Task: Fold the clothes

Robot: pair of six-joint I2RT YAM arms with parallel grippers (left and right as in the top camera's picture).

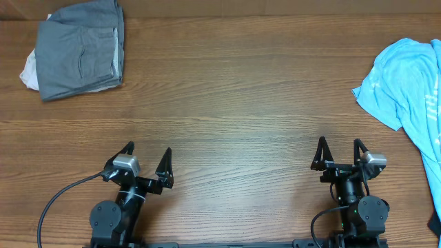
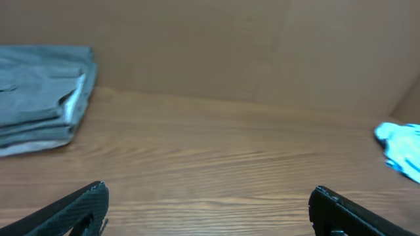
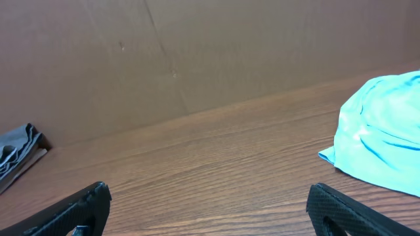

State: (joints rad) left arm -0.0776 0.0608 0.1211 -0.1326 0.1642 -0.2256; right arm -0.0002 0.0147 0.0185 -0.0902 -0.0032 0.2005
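Now grey shorts (image 1: 79, 48) folded, both grippers open.

looks like a lab bench: bare wooden table (image 1: 227, 89), cardboard backdrop (image 2: 197, 46).

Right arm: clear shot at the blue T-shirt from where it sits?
Probably yes. The right gripper is open, and only bare table lies between it and the light-blue T-shirt on its own side. Reach itself I cannot confirm.
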